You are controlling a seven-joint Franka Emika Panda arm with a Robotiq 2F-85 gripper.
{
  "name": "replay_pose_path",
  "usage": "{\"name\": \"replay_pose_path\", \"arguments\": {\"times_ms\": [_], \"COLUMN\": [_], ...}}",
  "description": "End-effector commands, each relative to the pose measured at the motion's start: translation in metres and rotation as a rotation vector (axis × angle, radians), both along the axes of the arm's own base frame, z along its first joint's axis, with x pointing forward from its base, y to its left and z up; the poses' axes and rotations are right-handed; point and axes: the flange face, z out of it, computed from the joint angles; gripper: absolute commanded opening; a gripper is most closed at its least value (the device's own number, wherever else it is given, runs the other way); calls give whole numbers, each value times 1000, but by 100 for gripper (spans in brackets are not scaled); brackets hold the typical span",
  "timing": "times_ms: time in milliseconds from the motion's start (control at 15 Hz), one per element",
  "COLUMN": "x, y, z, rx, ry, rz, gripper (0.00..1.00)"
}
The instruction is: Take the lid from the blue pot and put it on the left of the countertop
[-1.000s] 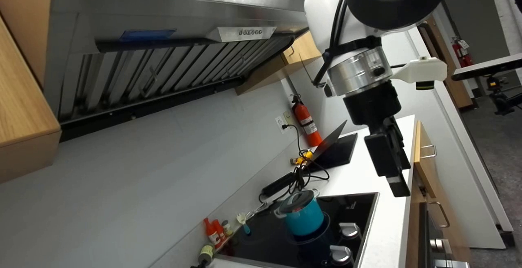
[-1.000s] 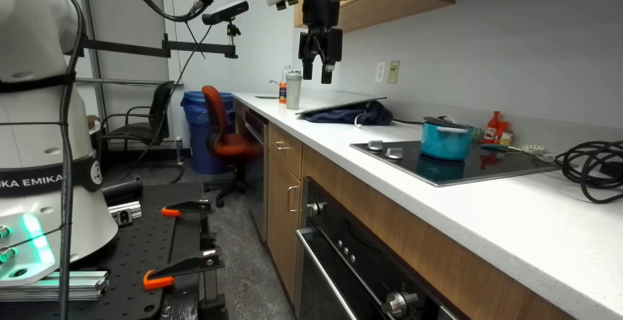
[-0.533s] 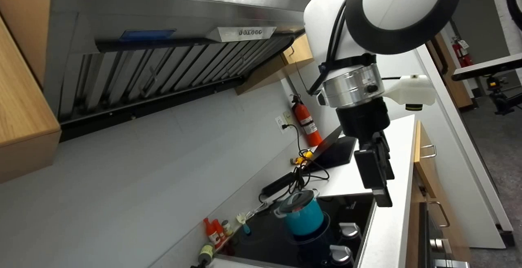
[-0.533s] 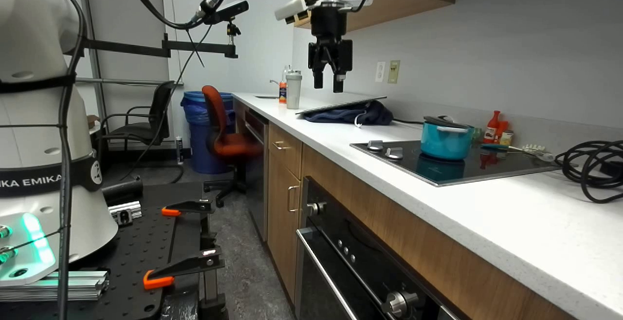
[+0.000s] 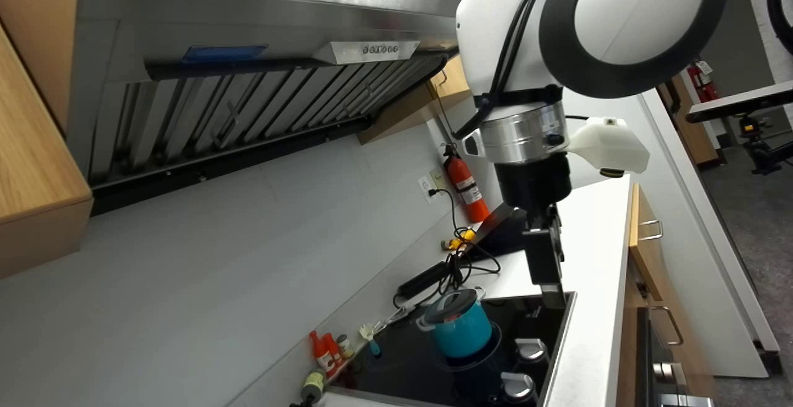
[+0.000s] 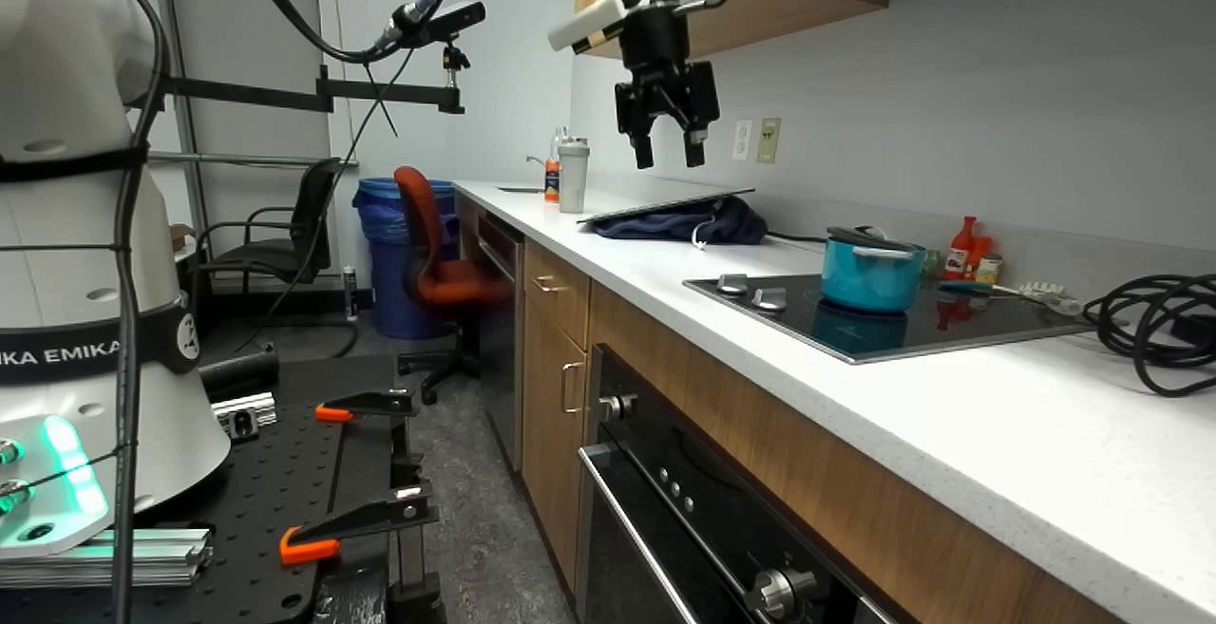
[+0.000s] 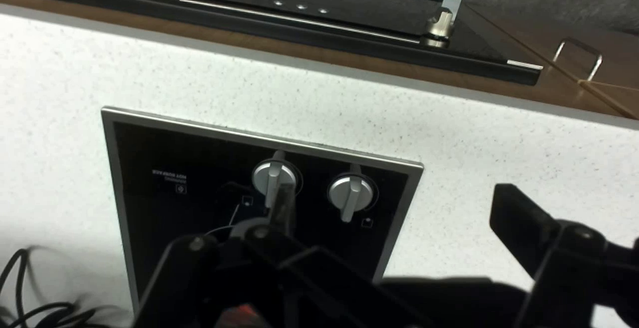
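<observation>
White desk [image 6: 997, 406] below, the gripper [image 6: 670, 155], wide and empty, swings nearer the teal pot [image 6: 866, 277], likely for its lid [image 5: 452, 306].

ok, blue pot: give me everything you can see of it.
The blue pot is a glossy teal cylinder that looks like enamelled metal, with two pale side handles. Its dark lid covers the top; the shape of the lid's grip is hard to tell. The pot stands upright on the black glass cooktop, which mirrors it, near two silver knobs. The open hand is in the air, apart from it; only the lid and cooktop are seen touching it.
</observation>
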Motion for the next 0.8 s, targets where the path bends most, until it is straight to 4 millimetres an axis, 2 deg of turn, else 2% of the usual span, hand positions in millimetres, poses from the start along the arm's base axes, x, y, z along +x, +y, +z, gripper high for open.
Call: {"name": "replay_pose_path", "arguments": {"times_ms": [0, 67, 733], "x": [12, 4, 10], "y": [6, 2, 3], "z": [1, 0, -2], "rx": [-26, -11, -15], "ry": [-59, -27, -40], "rz": [23, 18, 26], "gripper": [100, 100, 100]}}
